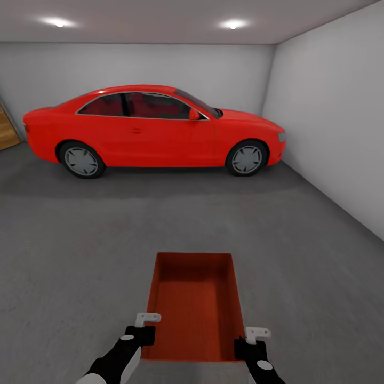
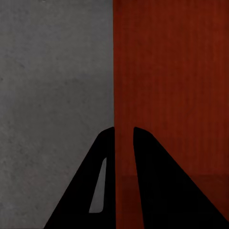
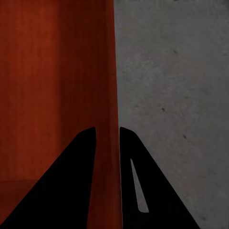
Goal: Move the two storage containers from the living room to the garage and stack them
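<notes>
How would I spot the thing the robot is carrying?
Find the red car parked along the garage's back wall. Nearer the camera, over the grey concrete floor, is an orange-red storage container, open-topped with a ribbed bottom, a gripper on each long wall.

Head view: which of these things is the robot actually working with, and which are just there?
Part of the job:
storage container
left end effector
right end effector
garage floor

Just there:
red car
wooden door
ceiling lights
</notes>
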